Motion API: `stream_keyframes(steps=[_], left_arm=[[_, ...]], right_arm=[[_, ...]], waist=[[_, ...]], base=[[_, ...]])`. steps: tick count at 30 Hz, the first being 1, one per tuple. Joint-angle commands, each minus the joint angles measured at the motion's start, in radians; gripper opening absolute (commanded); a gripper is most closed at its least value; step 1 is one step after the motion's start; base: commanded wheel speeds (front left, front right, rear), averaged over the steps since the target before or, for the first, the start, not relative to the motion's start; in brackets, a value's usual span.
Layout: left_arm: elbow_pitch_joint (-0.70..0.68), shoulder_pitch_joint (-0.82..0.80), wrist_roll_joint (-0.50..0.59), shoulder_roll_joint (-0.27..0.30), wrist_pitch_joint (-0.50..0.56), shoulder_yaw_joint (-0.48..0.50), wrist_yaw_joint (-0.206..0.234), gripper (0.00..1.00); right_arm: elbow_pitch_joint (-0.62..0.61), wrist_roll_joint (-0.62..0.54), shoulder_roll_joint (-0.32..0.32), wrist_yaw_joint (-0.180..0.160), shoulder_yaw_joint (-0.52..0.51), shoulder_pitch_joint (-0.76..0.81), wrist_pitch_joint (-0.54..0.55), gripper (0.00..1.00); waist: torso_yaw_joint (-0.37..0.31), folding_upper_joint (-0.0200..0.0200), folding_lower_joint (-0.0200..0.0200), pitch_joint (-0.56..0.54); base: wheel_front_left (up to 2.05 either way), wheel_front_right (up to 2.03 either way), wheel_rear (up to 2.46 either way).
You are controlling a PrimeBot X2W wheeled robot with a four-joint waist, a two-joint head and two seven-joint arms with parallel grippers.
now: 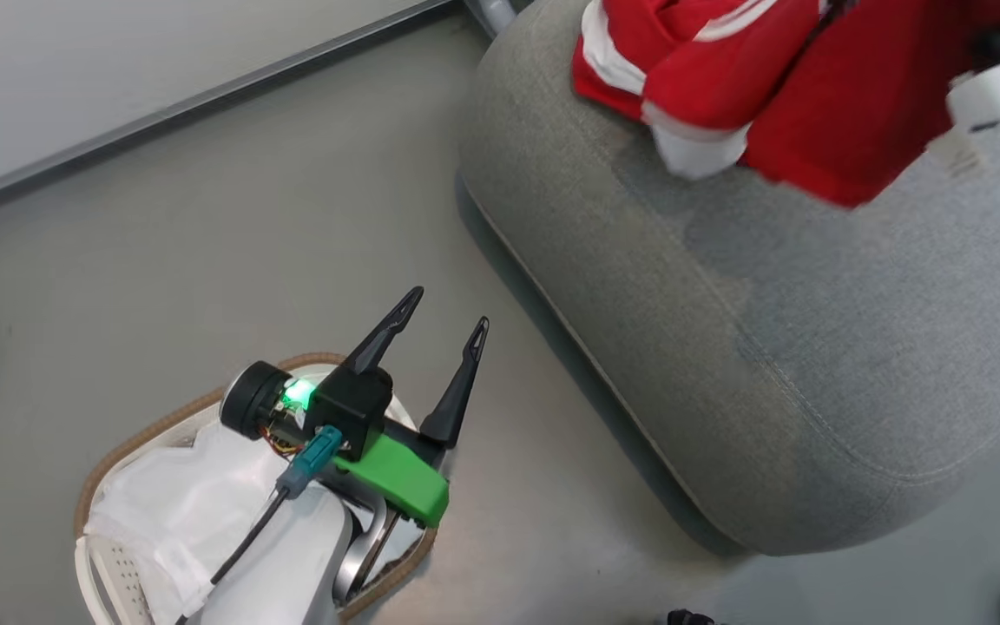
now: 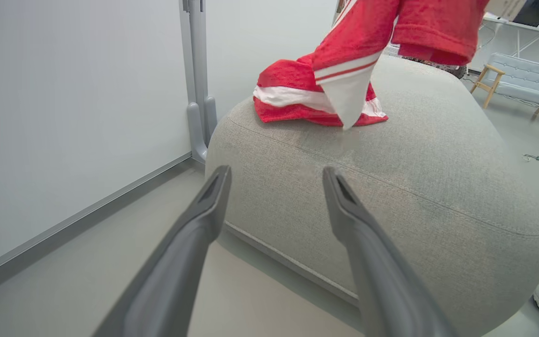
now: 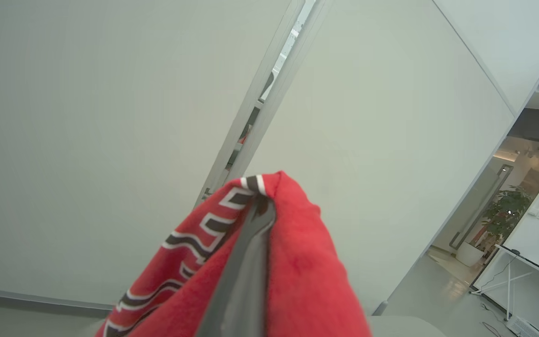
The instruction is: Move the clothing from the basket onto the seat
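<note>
Aloft, clothing (image 1: 812,104) pinched, seat (image 1: 812,347) beneath

Left hand (image 1: 450,306): both dark fingers spread wide, nothing between them, tips pointing up and slightly right in the head view. Left wrist (image 1: 351,401): green light lit, green bracket just below it. Pale left forearm (image 1: 283,555) rises from the bottom edge. Right hand (image 3: 261,210): fingers pressed together, pinching a fold of the clothing (image 3: 297,281). Right wrist (image 1: 999,91): pale, blurred, at the upper right edge of the head view.
</note>
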Motion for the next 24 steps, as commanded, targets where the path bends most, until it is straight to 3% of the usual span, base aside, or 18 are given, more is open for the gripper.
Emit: stream_keyframes(steps=[1, 8, 13, 24], left_arm=[[-0.01, -0.03, 0.007, 0.015, -0.001, -0.01, -0.002, 1.0], [-0.067, -0.092, 0.034, 0.036, -0.001, -0.051, -0.002, 1.0], [-0.082, -0.132, 0.053, 0.054, -0.001, -0.076, -0.002, 1.0], [-0.065, -0.174, 0.063, 0.079, 0.005, -0.103, 0.002, 1.0]], right_arm=[[0.017, 0.013, -0.036, -0.001, -0.018, -0.055, -0.002, 0.0], [0.116, 0.014, -0.196, -0.001, -0.112, -0.228, -0.002, 0.0], [0.164, 0.01, -0.224, -0.001, -0.18, -0.237, -0.002, 0.0], [0.218, -0.036, -0.043, -0.001, -0.246, -0.046, -0.002, 0.0]], waist=[[0.063, -0.0001, 0.0, 0.094], [0.128, -0.0001, 0.0, 0.232], [0.15, -0.0001, 0.0, 0.307], [0.112, -0.0001, 0.0, 0.374]], base=[[0.0, 0.0, 0.0], [0.0, 0.0, 0.0], [0.0, 0.0, 0.0], [0.0, 0.0, 0.0]])
